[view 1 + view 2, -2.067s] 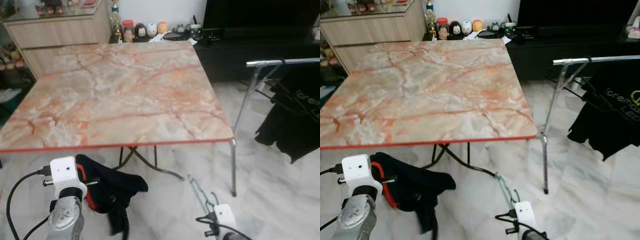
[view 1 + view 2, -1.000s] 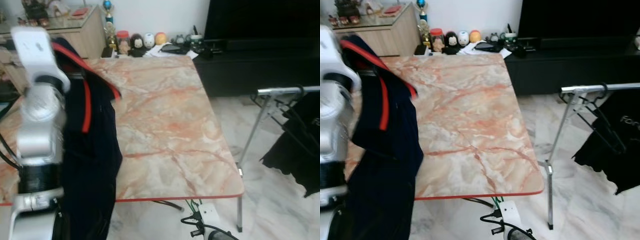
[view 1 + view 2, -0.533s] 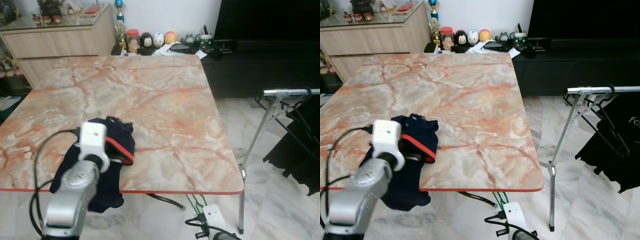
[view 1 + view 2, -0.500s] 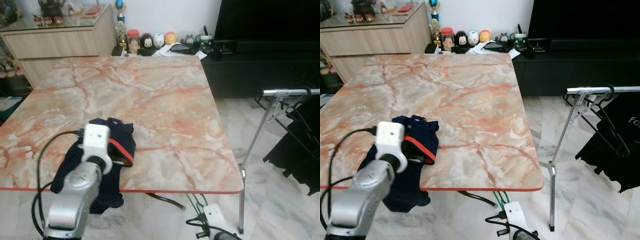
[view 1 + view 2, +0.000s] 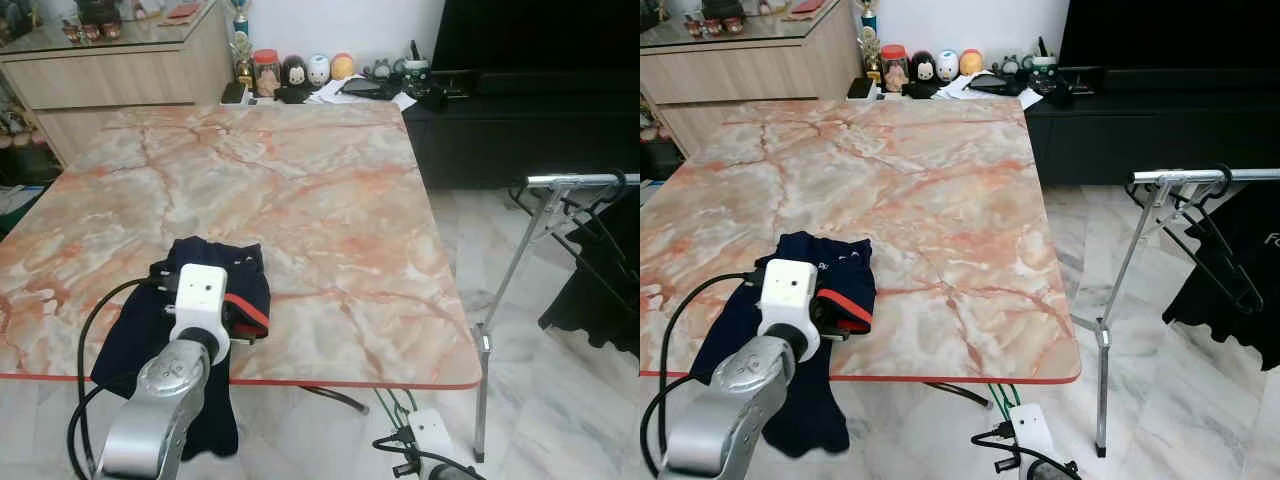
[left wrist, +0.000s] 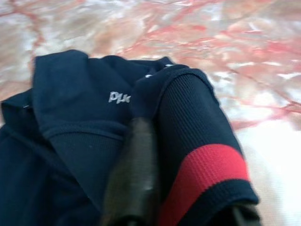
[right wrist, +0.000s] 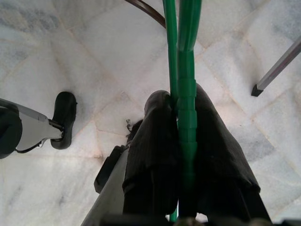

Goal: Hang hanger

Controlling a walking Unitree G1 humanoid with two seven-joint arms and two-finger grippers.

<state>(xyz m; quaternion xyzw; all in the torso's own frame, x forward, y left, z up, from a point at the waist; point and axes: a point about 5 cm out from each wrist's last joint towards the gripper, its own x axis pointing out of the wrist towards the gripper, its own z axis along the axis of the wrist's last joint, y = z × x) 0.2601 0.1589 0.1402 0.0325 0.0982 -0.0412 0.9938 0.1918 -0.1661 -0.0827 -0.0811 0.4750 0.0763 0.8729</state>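
My left fingers were closed on a fold of the navy shirt, near its collar and the red-banded sleeve, pinching the cloth above the counter. The shirt lay on the near left part of the marble top, bunched, with its lower half spilling over the near edge toward the floor. I judged I held it there because the flat top gave me a place to spread the neck before feeding a hanger in.

My right fingers were shut tight on the green hanger, clamping its thin stem between both pads. That arm hung low by the near right edge of the counter, over the tiled floor, so the hanger pointed down and out of the way while the left worked the cloth. Keeping the grip firm made sense, since so slim a plastic stem would twist easily.

The clothes rack stood to the right, well apart from the counter, with a black shirt already on it. I judged the hanger had yet to go into the navy shirt, and only then could the pair go onto that rail.
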